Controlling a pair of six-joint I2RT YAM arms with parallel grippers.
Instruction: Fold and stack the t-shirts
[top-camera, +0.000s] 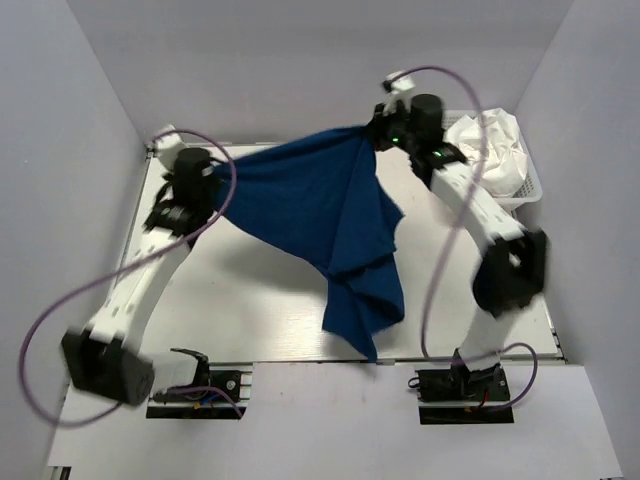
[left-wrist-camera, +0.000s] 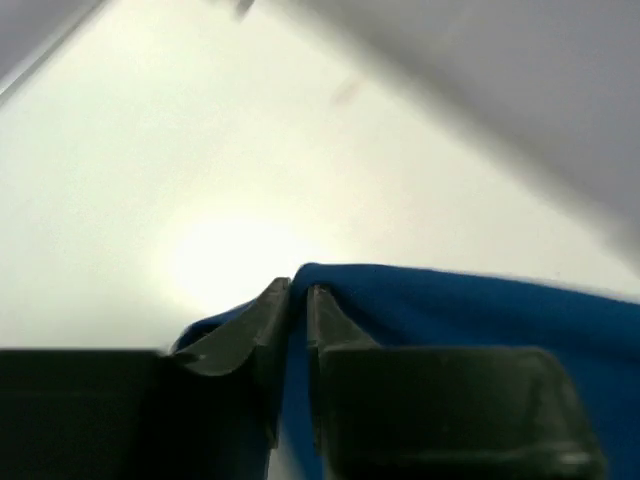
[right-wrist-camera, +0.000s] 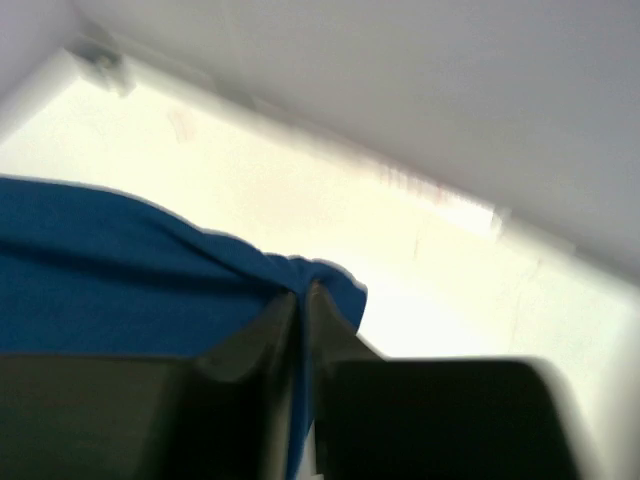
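Navy t-shirt (top-camera: 320, 205): hangs stretched in the air between both tools, above the middle of the bench (top-camera: 250, 300); its loose lower folds droop toward the near edge.
Left tool (left-wrist-camera: 298, 292): fingers pressed together on one blue corner, toward the far left corner of the bench.
Right tool (right-wrist-camera: 302, 296): pinched tight on the other, bunched corner, near the middle of the far edge.
White t-shirt (top-camera: 497, 148): crumpled in the white mesh basket (top-camera: 532, 190) at the far right corner, just behind the right arm.
Purple cables (top-camera: 440, 68): one loops out from each arm; the left one passes the shirt's left edge.
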